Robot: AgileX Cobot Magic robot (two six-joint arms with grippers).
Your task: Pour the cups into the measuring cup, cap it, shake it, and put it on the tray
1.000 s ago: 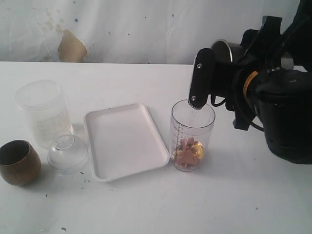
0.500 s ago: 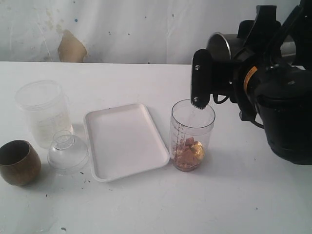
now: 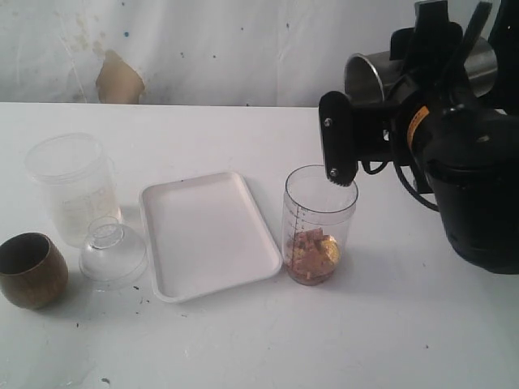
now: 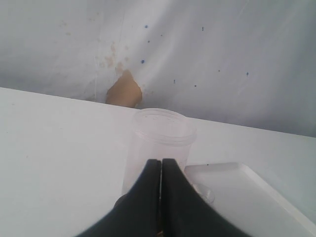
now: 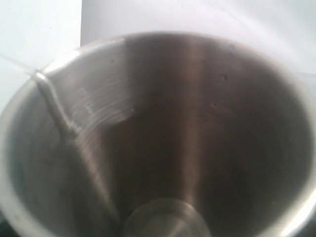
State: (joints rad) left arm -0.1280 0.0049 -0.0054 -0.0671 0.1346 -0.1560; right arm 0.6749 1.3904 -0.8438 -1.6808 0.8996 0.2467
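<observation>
On the white table (image 3: pixel 405 340), a white tray (image 3: pixel 203 235) is laid centrally; the measuring cup (image 3: pixel 318 227) is stood at its three o'clock, a frosted jar (image 3: pixel 73 188), dome lid (image 3: pixel 112 250) and brown cup (image 3: pixel 31 269) toward nine.

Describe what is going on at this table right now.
The right tool holds a stainless-steel tumbler tipped on its side, raised near the open measuring cup. That cup stands beside the white tray and has brown and golden pieces at its bottom. The tumbler looks empty inside. The left tool is shut on nothing, near the frosted jar. The wooden cup and clear dome lid sit untouched at the left. The measuring cup is not yet capped.
</observation>
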